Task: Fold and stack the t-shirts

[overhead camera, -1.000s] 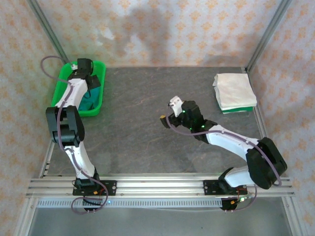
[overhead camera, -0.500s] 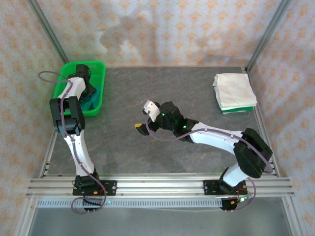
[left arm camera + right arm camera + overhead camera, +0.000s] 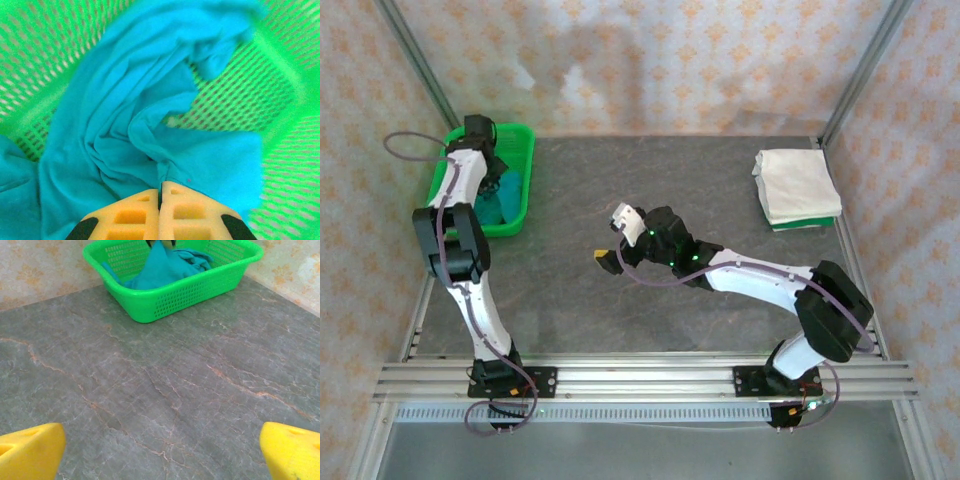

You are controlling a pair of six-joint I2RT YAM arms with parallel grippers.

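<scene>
1. Nearest, we count 2 arms bolted at the near edge of the table.
2. Above mid-table hangs the right gripper, its 2 yellow fingers spread wide and grasping nothing.
3. Farther left sits 1 green basket holding 1 teal t-shirt.
4. We see the left gripper reaching into the basket, jaws clenched on a fold of that shirt.
5. Bunched, the shirt is pinched into a peak pointing up at the gripper; its length runs near-to-far along the basket.
6. At far right lies 1 stack of folded t-shirts, roughly square, white layers we cannot count over 1 green t-shirt.
</scene>
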